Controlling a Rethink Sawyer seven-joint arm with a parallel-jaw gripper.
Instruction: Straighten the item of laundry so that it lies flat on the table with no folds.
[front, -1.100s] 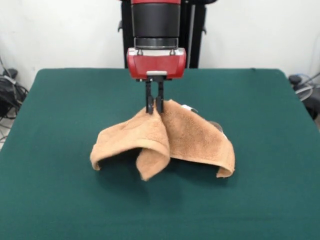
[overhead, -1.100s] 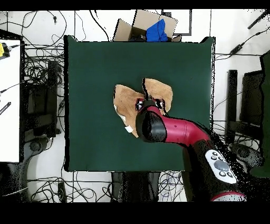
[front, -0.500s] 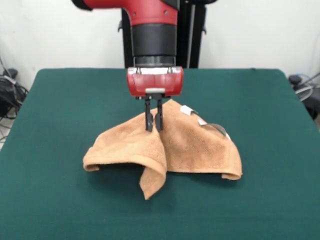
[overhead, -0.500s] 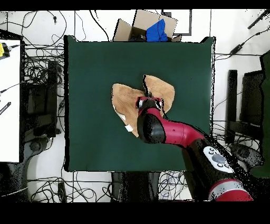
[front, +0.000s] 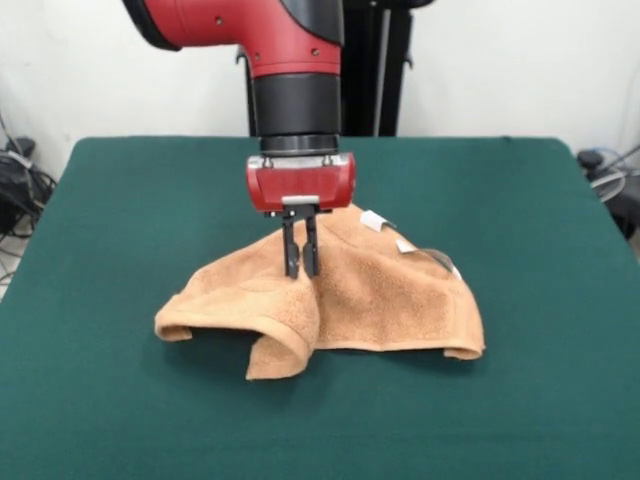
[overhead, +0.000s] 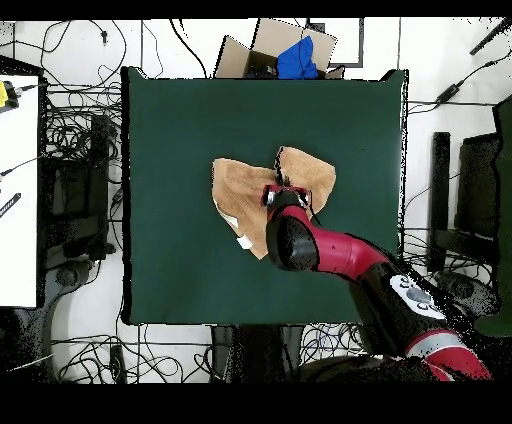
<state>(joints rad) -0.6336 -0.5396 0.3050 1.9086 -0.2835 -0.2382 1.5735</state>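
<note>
Front view shows the gripper (front: 301, 268) with its two black fingers pinched together on a raised ridge of the hand towel (front: 380, 295), holding that part up like a tent pole while the rest drapes onto the green table (front: 120, 200). The towel sits near the table's middle, far from flat: one flap curls under at the front, and both side lobes arch off the surface. I'd judge this the middle of a lift-and-spread step; the next move probably calls for carrying the pinched fold outward and lowering it so the curled flap unrolls instead of doubling over. Counting: one towel, one arm, one gripper, and two small white tags (front: 373, 220) on the towel's far edge.
</note>
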